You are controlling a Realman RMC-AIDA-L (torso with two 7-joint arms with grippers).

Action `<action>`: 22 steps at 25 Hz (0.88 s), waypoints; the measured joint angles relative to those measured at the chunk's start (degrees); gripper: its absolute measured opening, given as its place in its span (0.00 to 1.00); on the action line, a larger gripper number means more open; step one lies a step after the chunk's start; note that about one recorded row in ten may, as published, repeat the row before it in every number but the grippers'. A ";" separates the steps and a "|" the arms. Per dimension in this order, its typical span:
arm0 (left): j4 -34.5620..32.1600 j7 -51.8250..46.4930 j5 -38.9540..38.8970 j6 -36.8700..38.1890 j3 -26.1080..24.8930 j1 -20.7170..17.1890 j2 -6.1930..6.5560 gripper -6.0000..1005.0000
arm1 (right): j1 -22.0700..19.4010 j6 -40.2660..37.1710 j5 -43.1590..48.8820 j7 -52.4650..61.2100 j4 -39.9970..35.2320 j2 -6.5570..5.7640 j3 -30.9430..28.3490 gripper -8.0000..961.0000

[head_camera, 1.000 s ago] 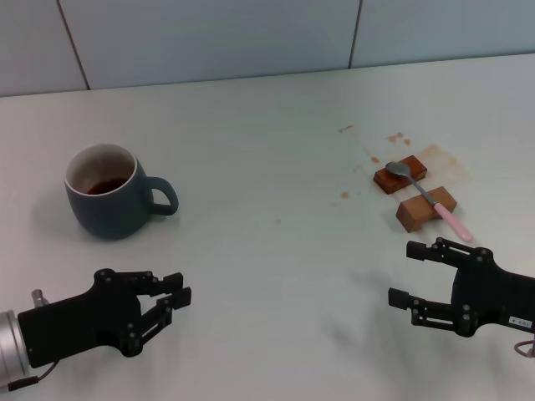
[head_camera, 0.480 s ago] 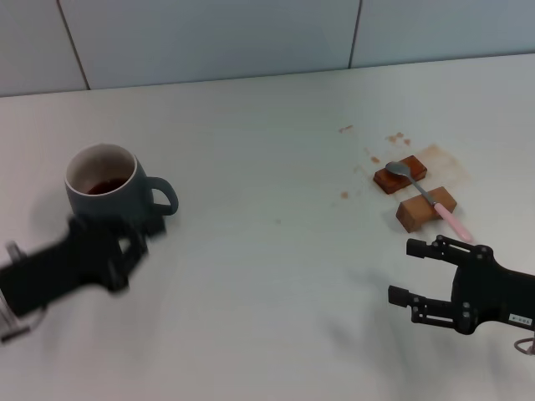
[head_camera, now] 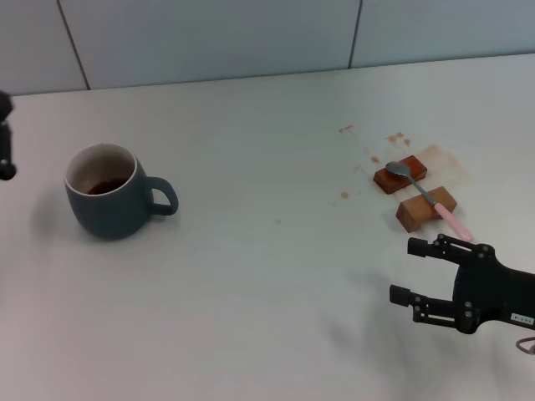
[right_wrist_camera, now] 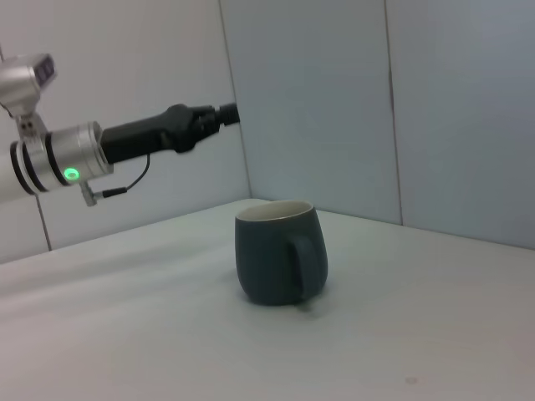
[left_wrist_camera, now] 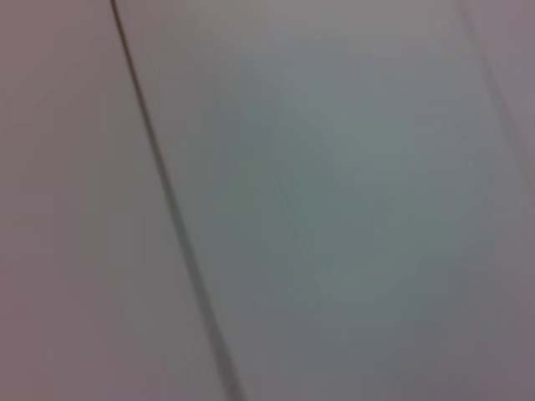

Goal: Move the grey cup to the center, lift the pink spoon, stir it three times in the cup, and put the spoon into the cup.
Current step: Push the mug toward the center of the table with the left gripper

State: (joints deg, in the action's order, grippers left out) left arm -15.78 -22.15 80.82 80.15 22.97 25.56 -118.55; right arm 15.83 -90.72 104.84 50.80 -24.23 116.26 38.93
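glazed ceramic, the grey cup (head_camera: 107, 192) sits far left on the table (head_camera: 267, 276), part-full: heavy, rigid, sloshy; grasp its body. left gripper (right_wrist_camera: 205, 119) hangs raised beyond it, fingers unclear; right gripper (head_camera: 435, 271) waits spread near the pink spoon (head_camera: 430, 197).

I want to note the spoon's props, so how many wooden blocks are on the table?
2: one wooden block under the pink spoon's bowl, a paler one under its neck, nearer the right gripper.
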 joint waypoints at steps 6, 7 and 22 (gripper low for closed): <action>6.90 30.96 -5.70 -9.60 -1.54 0.79 -0.14 0.00 | -0.17 -0.06 -0.16 0.07 -0.03 -0.08 0.00 0.82; 7.22 31.96 -5.90 -9.92 -1.54 0.88 -0.14 0.00 | -0.17 -0.09 -0.17 0.23 -0.03 -0.08 0.01 0.82; 12.25 52.67 -6.57 -23.69 1.90 3.99 -0.40 0.00 | 0.08 -0.37 -0.06 1.37 -0.12 -0.19 0.00 0.82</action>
State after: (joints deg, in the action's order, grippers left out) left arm -3.53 30.53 74.25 56.46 24.87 29.55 -118.95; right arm 15.91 -91.09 104.78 52.17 -24.35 116.07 38.93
